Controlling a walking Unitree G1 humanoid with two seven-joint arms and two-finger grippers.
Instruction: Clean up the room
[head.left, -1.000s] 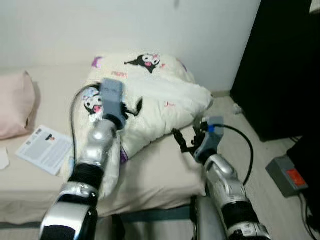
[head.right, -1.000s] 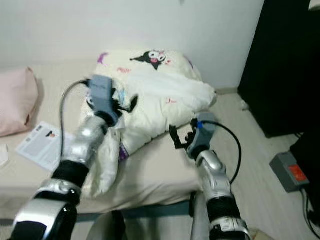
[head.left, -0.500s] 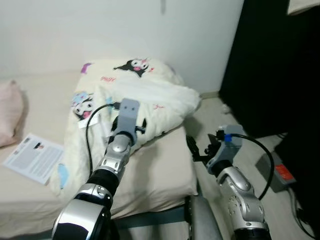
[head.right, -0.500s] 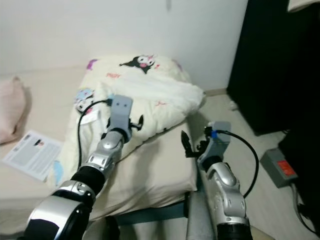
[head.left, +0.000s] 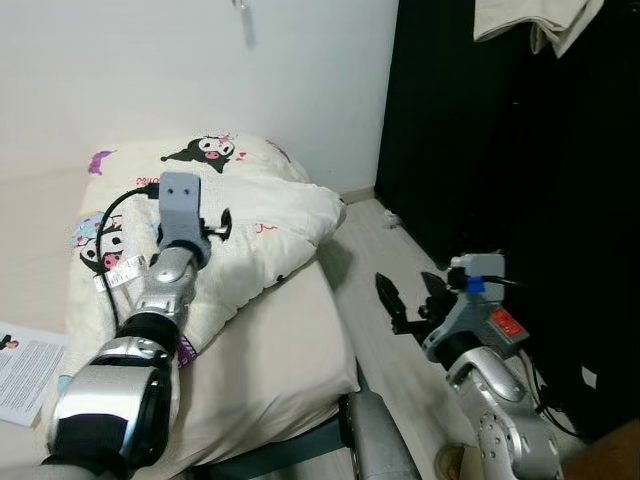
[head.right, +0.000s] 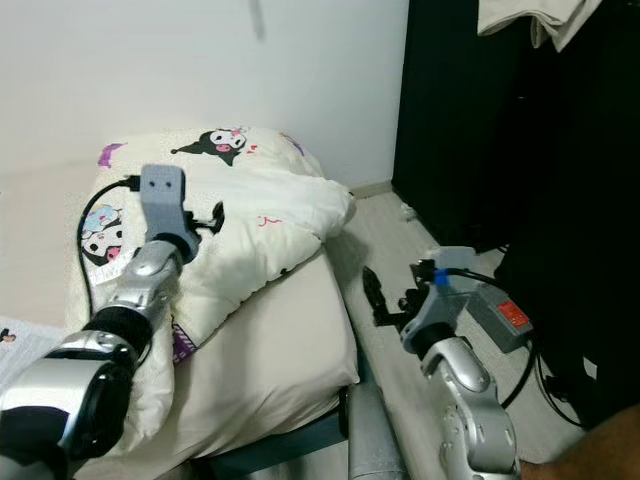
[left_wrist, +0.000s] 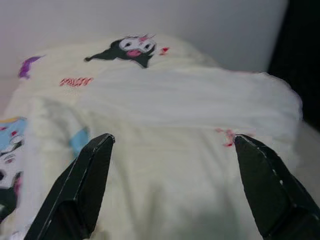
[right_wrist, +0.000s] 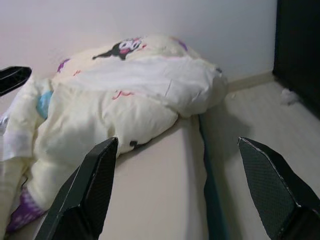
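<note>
Bed (head.left: 290, 350) with a beige sheet is taking up the space from 7 to 10 o'clock before the robot, running back to the white wall. Wardrobe (head.left: 500, 150), black and tall, is standing from 1 to 3 o'clock, with a pale garment (head.left: 525, 22) hanging over its top edge. Comforter (head.left: 250, 225), cream with cartoon prints, is lying bunched in a heap on the far half of the bed at about 11 o'clock, one fold drooping over the bed's edge toward the wooden floor (head.left: 400, 300). The left arm is reaching out over that heap, and the left tool (left_wrist: 172, 150) is hovering just above the comforter with its two black fingers spread wide, gripping nothing. The right tool (head.left: 408, 300) is hanging over the floor beside the bed at about 4 o'clock, its fingers likewise parted and empty. A grey box with a red label (head.right: 497, 315) is sitting on the floor near the wardrobe, just behind the right wrist. A printed paper sheet (head.left: 22, 370) is lying flat on the bed at 9 o'clock.
</note>
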